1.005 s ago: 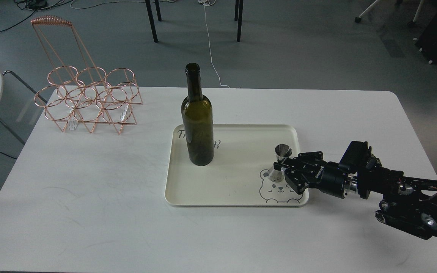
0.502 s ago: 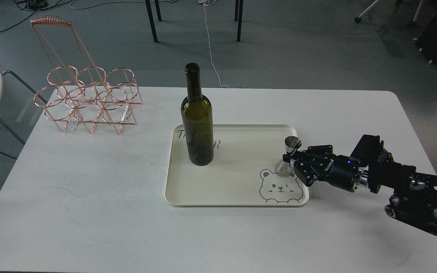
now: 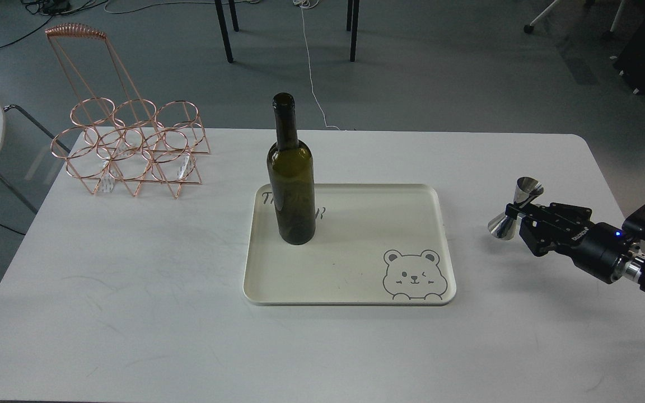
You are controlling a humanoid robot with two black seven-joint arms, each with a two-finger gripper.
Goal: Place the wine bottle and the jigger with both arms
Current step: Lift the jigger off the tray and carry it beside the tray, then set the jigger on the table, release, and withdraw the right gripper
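Readable markings

White lettering on the right gripper (image 3: 515, 219) body, too small to read; the tray (image 3: 350, 246), left of it, shows "T…?", partly hidden by the wine bottle (image 3: 291, 179).

Cream tray (image 3: 356, 291) with bear print on white table (image 3: 132, 313), copper wire rack (image 3: 129, 151) far left
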